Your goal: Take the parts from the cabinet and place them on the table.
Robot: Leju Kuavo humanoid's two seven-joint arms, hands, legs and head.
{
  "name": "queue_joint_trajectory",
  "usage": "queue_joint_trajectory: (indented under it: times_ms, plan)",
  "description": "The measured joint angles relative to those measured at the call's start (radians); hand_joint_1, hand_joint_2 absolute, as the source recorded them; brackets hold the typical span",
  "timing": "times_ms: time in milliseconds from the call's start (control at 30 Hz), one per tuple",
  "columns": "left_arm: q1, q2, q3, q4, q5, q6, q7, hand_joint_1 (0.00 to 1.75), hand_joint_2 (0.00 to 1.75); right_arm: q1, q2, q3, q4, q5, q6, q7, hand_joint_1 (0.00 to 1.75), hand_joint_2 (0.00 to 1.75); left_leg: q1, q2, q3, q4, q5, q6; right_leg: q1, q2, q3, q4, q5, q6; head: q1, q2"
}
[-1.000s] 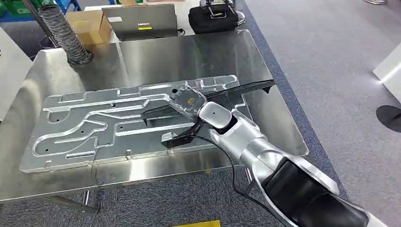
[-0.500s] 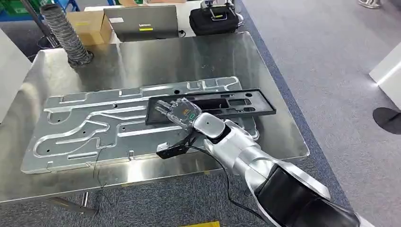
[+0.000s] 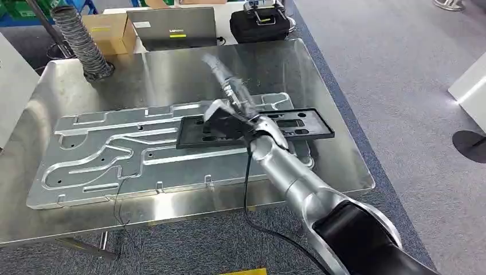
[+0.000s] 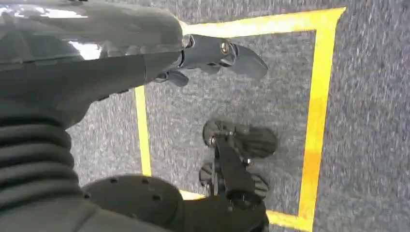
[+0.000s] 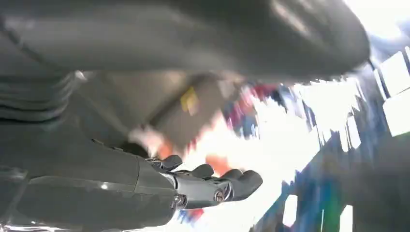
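Head view: black tray point(image 3: 269, 127) lies flat on the grey metal plate point(image 3: 114, 152), right of desk point(image 3: 172, 69) centre, so the drop looks done. Best move, imo: pull right hand point(image 3: 226, 86) straight up and away, w/o clipping the tray edge. The hand is blurred, raised above the tray, fingers apart, holding nothing.

Left wrist view: left hand point(image 4: 212, 53) hangs over carpet, fingers loosely curled, nothing in them.

Right wrist view: right hand fingers extended, empty; background smeared.
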Motion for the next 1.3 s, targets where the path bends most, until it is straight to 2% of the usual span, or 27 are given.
queue_joint_trajectory:
  times_ms: [67,133,167,200,233,267,333,367,400,433,600,667,700,733,767,800,833,900,933,967,1067,1100,1133,1167,1233,1267,1300]
  plan:
    - [0.004,0.001,0.000,0.000,0.010,-0.013,-0.014,0.00,0.00,0.055,-0.037,-0.059,-0.145,-0.040,-0.098,-0.012,0.00,0.00,0.004,0.003,-0.015,0.038,-0.035,-0.009,-0.008,-0.008,0.012,-0.012,0.007,-0.007,0.000,0.000]
    - [0.011,0.001,0.002,0.000,0.025,-0.024,-0.030,0.00,0.00,0.138,-0.081,-0.105,-0.311,0.006,-0.219,-0.016,0.00,0.00,0.013,0.004,-0.080,0.192,-0.115,-0.017,-0.008,-0.010,0.012,-0.012,0.006,-0.011,0.000,0.000]
    - [0.014,0.001,0.003,0.000,0.031,-0.029,-0.037,0.00,0.00,0.186,-0.106,-0.121,-0.400,0.062,-0.283,-0.011,0.00,0.00,0.015,0.004,-0.110,0.259,-0.139,-0.021,-0.008,-0.010,0.012,-0.012,0.005,-0.010,0.000,0.000]
    - [0.016,0.001,0.005,0.000,0.037,-0.032,-0.040,0.00,0.00,0.245,-0.130,-0.131,-0.483,0.116,-0.321,-0.008,0.00,0.00,0.018,0.004,-0.127,0.296,-0.143,-0.024,-0.008,-0.010,0.013,-0.012,0.004,-0.009,0.000,0.000]
    - [0.018,0.002,0.007,0.000,0.047,-0.033,-0.045,0.00,0.00,0.296,-0.151,-0.147,-0.566,0.208,-0.355,-0.011,0.00,0.00,0.020,0.005,-0.121,0.282,-0.124,-0.026,-0.009,-0.009,0.014,-0.011,0.002,-0.006,0.000,0.000]
    - [0.021,0.004,0.011,0.000,0.055,-0.033,-0.047,0.00,0.00,0.347,-0.164,-0.170,-0.636,0.292,-0.372,-0.016,0.00,0.00,0.022,0.005,-0.093,0.226,-0.087,-0.027,-0.011,-0.006,0.015,-0.010,-0.001,-0.002,0.000,0.000]
    - [0.022,0.006,0.017,0.000,0.059,-0.033,-0.053,0.00,0.00,0.441,-0.176,-0.227,-0.785,0.417,-0.381,-0.023,0.00,0.00,0.025,0.005,-0.004,0.054,-0.005,-0.026,-0.015,-0.002,0.023,-0.005,-0.010,0.009,0.000,0.000]
    - [0.022,0.006,0.021,0.000,0.063,-0.033,-0.053,0.00,0.00,0.484,-0.183,-0.255,-0.846,0.467,-0.383,-0.023,0.00,0.00,0.020,0.002,0.018,0.022,-0.023,-0.022,-0.010,-0.002,0.023,-0.002,-0.014,0.017,0.000,0.000]
    - [0.020,0.006,0.024,0.000,0.064,-0.034,-0.055,0.00,0.00,0.527,-0.190,-0.282,-0.894,0.500,-0.384,-0.023,0.00,0.00,0.018,0.001,0.023,0.001,-0.029,-0.010,-0.008,-0.002,0.020,0.003,-0.016,0.021,0.000,0.000]
    - [0.022,0.006,0.027,0.000,0.065,-0.036,-0.056,0.00,0.00,0.575,-0.195,-0.312,-0.941,0.518,-0.385,-0.023,0.00,0.00,0.017,0.000,0.022,0.007,-0.028,-0.005,-0.009,-0.003,0.021,-0.002,-0.013,0.028,0.000,0.000]
    - [0.022,0.006,0.029,0.000,0.066,-0.036,-0.058,0.00,0.00,0.615,-0.200,-0.334,-0.974,0.522,-0.385,-0.024,0.00,0.00,0.017,-0.001,0.021,0.008,-0.030,-0.001,-0.007,-0.004,0.024,-0.004,-0.014,0.032,0.000,0.000]
    - [0.026,0.006,0.031,0.000,0.068,-0.040,-0.061,0.00,0.00,0.679,-0.209,-0.371,-1.021,0.522,-0.385,-0.024,0.00,0.00,0.016,-0.003,0.023,0.005,-0.028,0.010,-0.010,-0.005,0.028,-0.007,-0.014,0.041,0.000,0.000]
    - [0.024,0.008,0.035,0.000,0.074,-0.048,-0.064,0.00,0.00,0.825,-0.228,-0.454,-1.088,0.520,-0.385,-0.022,0.00,0.00,0.017,0.001,0.026,-0.005,-0.016,0.030,-0.015,-0.003,-0.016,0.103,-0.104,0.052,0.000,0.000]
    - [0.023,0.008,0.033,0.000,0.088,-0.051,-0.063,0.00,0.00,0.905,-0.240,-0.500,-1.107,0.519,-0.385,-0.022,0.00,0.00,0.012,0.000,0.021,-0.005,-0.013,0.034,-0.015,-0.003,-0.079,0.249,-0.176,0.055,0.000,0.000]
    - [0.024,0.008,0.031,0.000,0.090,-0.051,-0.063,0.00,0.00,0.943,-0.242,-0.520,-1.109,0.522,-0.385,-0.022,0.00,0.00,0.009,0.000,0.017,-0.003,-0.013,0.035,-0.015,-0.003,-0.101,0.301,-0.191,0.055,0.000,0.000]
    - [0.027,0.008,0.029,0.000,0.091,-0.051,-0.063,0.00,0.00,0.973,-0.242,-0.540,-1.108,0.527,-0.385,-0.022,0.00,0.00,0.007,0.001,0.014,-0.002,-0.012,0.035,-0.015,-0.003,-0.098,0.302,-0.181,0.054,0.000,0.000]
    - [0.028,0.008,0.027,0.000,0.091,-0.050,-0.063,0.00,0.00,0.999,-0.241,-0.556,-1.109,0.531,-0.385,-0.022,0.00,0.00,0.005,0.002,0.011,0.001,-0.011,0.036,-0.015,-0.003,-0.071,0.256,-0.151,0.051,0.000,0.000]
    - [0.026,0.008,0.026,0.000,0.085,-0.049,-0.068,0.00,0.00,1.042,-0.241,-0.592,-1.109,0.528,-0.385,-0.022,0.00,0.00,0.002,0.002,0.007,0.004,-0.008,0.036,-0.013,-0.003,0.037,0.072,-0.074,0.039,0.000,0.000]
    - [0.024,0.008,0.026,0.000,0.080,-0.048,-0.071,0.00,0.00,1.059,-0.240,-0.610,-1.109,0.522,-0.385,-0.022,0.00,0.00,0.001,0.002,0.007,0.004,-0.006,0.032,-0.012,-0.003,0.079,0.000,-0.068,0.032,0.000,0.000]
    - [0.024,0.008,0.026,0.000,0.076,-0.048,-0.072,0.00,0.00,1.075,-0.238,-0.621,-1.108,0.519,-0.385,-0.022,0.00,0.00,-0.007,0.001,0.006,0.007,-0.004,0.027,-0.005,-0.004,0.075,-0.005,-0.058,0.030,0.000,0.000]
    - [0.025,0.008,0.026,0.000,0.066,-0.047,-0.074,0.00,0.00,1.108,-0.221,-0.667,-1.104,0.525,-0.385,-0.022,0.00,0.00,-0.002,0.002,0.005,0.000,0.011,0.009,-0.001,-0.002,0.067,-0.001,-0.045,0.016,0.000,0.000]
    - [0.027,0.010,0.026,0.000,0.066,-0.047,-0.074,0.00,0.00,1.116,-0.214,-0.677,-1.101,0.530,-0.385,-0.022,0.00,0.00,-0.008,0.001,0.000,0.000,0.014,0.003,-0.010,-0.004,0.063,-0.010,-0.032,0.010,0.000,0.000]
    - [0.026,0.010,0.026,0.000,0.066,-0.047,-0.074,0.00,0.00,1.119,-0.201,-0.688,-1.095,0.536,-0.385,-0.022,0.00,0.00,-0.002,0.002,-0.008,0.020,-0.018,0.000,-0.012,-0.006,0.055,-0.013,-0.023,0.005,0.000,0.000]
    - [0.026,0.010,0.026,0.000,0.066,-0.047,-0.074,0.00,0.00,1.123,-0.194,-0.695,-1.090,0.538,-0.385,-0.022,0.00,0.00,-0.001,0.003,-0.027,0.070,-0.073,-0.005,-0.014,-0.007,0.044,-0.013,-0.015,-0.002,0.000,0.000]
    - [0.026,0.009,0.026,0.000,0.066,-0.047,-0.074,0.00,0.00,1.135,-0.179,-0.711,-1.077,0.552,-0.385,-0.022,0.00,0.00,0.004,0.003,-0.074,0.230,-0.181,-0.015,-0.013,-0.009,0.019,-0.011,0.003,-0.005,0.000,0.000]
    - [0.026,0.008,0.026,0.000,0.064,-0.048,-0.074,0.00,0.00,1.137,-0.171,-0.718,-1.068,0.559,-0.385,-0.022,0.00,0.00,0.006,0.003,-0.083,0.284,-0.207,-0.018,-0.011,-0.010,0.006,-0.010,0.012,-0.005,0.000,0.000]
    - [0.026,0.008,0.026,0.000,0.064,-0.048,-0.074,0.00,0.00,1.138,-0.164,-0.726,-1.057,0.560,-0.385,-0.022,0.00,0.00,0.007,0.003,-0.071,0.294,-0.209,-0.019,-0.011,-0.010,-0.007,-0.009,0.022,-0.004,0.000,0.000]
